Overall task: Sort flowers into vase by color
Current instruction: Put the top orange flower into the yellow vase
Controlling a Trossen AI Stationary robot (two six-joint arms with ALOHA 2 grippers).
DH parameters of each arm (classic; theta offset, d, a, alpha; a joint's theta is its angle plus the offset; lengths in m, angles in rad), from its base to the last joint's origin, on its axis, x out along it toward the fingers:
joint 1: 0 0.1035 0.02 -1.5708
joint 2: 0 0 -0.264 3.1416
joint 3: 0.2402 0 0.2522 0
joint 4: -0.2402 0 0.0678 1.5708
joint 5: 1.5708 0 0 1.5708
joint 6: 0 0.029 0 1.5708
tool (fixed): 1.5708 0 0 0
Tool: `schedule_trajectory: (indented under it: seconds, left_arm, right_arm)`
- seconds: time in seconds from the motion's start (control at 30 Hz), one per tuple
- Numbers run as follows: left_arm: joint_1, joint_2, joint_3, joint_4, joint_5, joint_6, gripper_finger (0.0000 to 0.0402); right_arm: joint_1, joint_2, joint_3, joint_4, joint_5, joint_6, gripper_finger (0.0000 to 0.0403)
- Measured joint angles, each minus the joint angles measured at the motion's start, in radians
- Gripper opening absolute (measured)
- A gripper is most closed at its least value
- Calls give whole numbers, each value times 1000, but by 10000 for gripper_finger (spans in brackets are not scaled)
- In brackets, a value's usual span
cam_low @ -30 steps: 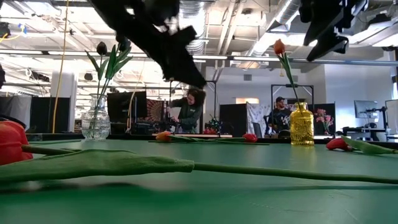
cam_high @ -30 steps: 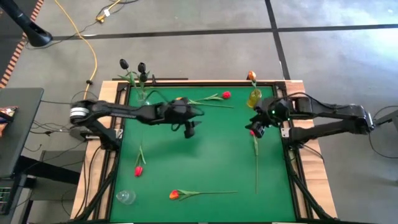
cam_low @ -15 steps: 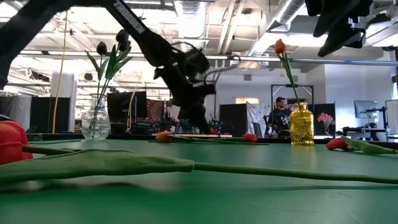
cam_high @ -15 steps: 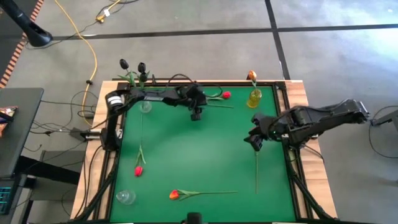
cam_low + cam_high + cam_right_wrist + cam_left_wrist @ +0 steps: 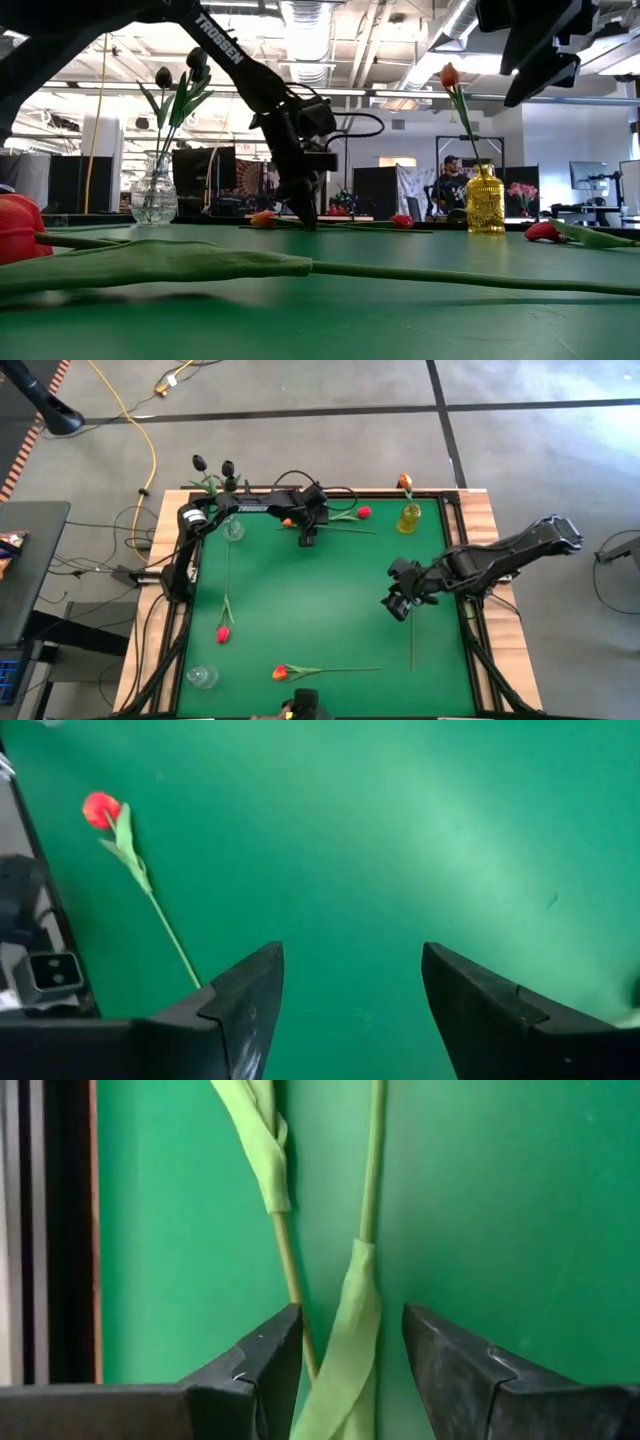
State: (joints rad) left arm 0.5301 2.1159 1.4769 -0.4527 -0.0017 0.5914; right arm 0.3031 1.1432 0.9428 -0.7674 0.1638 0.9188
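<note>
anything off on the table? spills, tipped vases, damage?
Nothing stands out. The clear vase and yellow vase stand upright with flowers in them. Loose tulips lie flat on the mat awaiting sorting. The left claw is open around two stems.

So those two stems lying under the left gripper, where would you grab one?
On the thin bare stem, not the floppy leaf. The left gripper is open, straddling both stems at a tilt from above. They lie flat and nearly touching, so I'd probably shift sideways to catch one only.
</note>
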Motion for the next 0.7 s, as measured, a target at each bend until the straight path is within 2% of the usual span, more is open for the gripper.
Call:
schedule_trajectory:
  seconds: [0.43, 0.7]
  left_arm:
    - [-53, -1, 0, 45, -18, 125, 164]
    - [-30, -1, -1, 33, -15, 79, 164]
  right_arm:
    - [5, 41, 0, 6, -5, -3, 265]
    - [5, 40, 0, 5, -8, -7, 265]
